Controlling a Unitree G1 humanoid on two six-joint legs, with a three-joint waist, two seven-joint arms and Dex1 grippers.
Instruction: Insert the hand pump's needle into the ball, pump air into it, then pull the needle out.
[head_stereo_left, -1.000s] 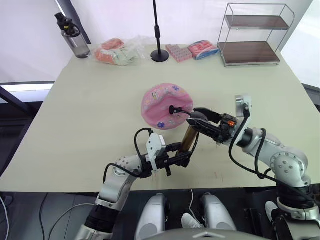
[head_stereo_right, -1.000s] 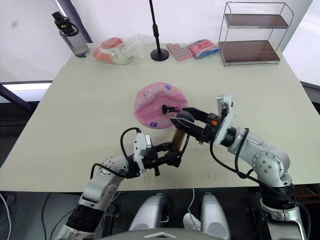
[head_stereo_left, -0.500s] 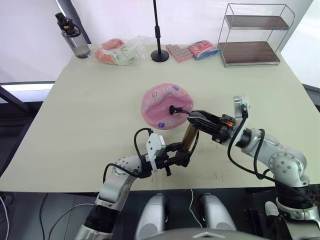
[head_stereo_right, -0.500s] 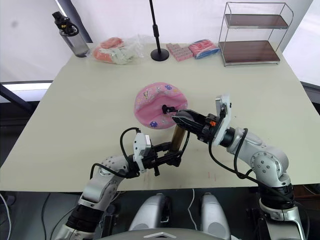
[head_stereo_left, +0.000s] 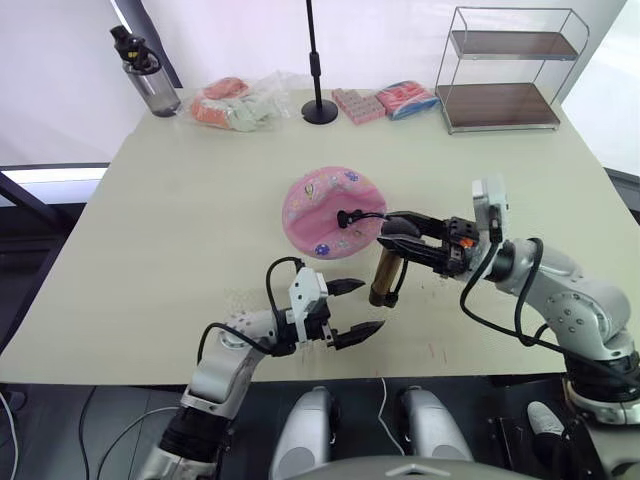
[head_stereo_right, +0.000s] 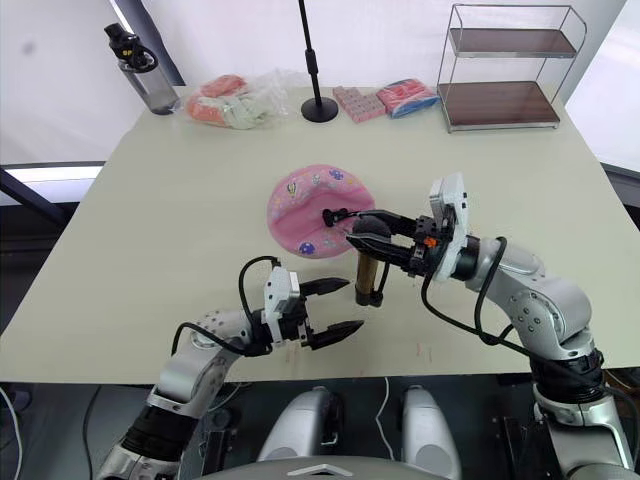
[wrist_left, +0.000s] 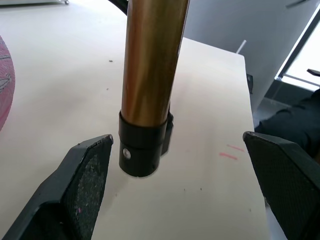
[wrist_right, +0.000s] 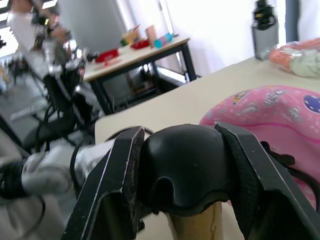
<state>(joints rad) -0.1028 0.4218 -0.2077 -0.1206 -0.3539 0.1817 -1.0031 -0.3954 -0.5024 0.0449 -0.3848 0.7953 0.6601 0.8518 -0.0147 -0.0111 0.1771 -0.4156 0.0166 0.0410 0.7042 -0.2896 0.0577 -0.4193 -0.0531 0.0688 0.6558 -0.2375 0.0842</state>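
Observation:
The pink patterned ball (head_stereo_left: 328, 210) lies mid-table. Just in front of it the bronze hand pump (head_stereo_left: 384, 276) hangs upright with its black base (wrist_left: 142, 150) off the table. My right gripper (head_stereo_left: 398, 228) is shut on the pump's black handle (wrist_right: 183, 169), one finger on each side. A thin black hose (head_stereo_left: 366, 214) runs from the pump to a black fitting (head_stereo_left: 345, 217) on the ball; the needle's pin is hidden there. My left gripper (head_stereo_left: 354, 309) is open, its fingers (wrist_left: 86, 181) spread wide on either side of the pump's base without touching it.
Along the table's far edge stand a water bottle (head_stereo_left: 146, 72), a bag of packets (head_stereo_left: 236, 100), a black pole on a round base (head_stereo_left: 320, 110), pink packets (head_stereo_left: 358, 104) and a wire shelf (head_stereo_left: 506, 68). The table's near edge is close under both arms.
My left gripper let go of the pump's lower end, opened wide and drew back slightly. My right gripper closed on the handle, and the pump now hangs more upright.

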